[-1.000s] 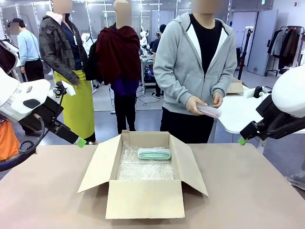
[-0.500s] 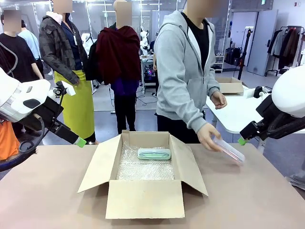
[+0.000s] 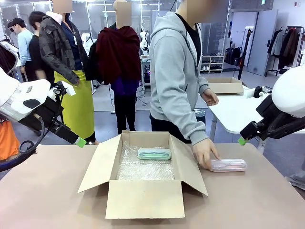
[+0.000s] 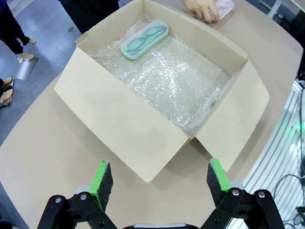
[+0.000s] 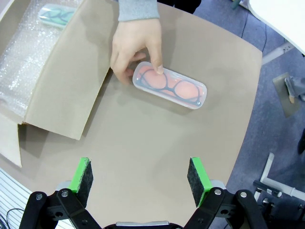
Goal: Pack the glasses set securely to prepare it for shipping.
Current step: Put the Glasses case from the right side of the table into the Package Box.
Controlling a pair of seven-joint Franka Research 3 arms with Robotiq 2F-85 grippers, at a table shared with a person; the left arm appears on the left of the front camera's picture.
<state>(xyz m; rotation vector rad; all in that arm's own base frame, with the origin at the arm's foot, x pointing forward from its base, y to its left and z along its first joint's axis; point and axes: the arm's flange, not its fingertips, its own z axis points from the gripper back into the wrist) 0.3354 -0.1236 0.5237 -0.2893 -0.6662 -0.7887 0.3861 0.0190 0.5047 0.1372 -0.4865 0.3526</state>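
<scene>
The mint green glasses case [image 3: 154,153] lies on bubble wrap at the far side of the open cardboard box [image 3: 143,200], also seen as the mint case [image 4: 144,41]. The pale pink case [image 3: 229,165] rests on the table right of the box, with the person's hand [image 3: 205,152] on its left end; glasses show through the pink case [image 5: 170,89]. My left gripper [image 4: 160,183] hangs open above the box's near corner. My right gripper [image 5: 138,178] is open above bare table, short of the pink case. In the front view the left gripper's fingertip [image 3: 81,141] and the right gripper's fingertip [image 3: 242,141] stay raised at the sides.
The box's flaps [image 3: 100,162] spread outward on both sides. The person in a grey hoodie [image 3: 176,71] leans over the far table edge. A white table [image 3: 238,112] with a second box [image 3: 225,86] stands behind on the right. Other people stand farther back.
The person carried the pink case from in front of their body down to the table right of the box and set it there, hand still on it. Both arms stayed still.
</scene>
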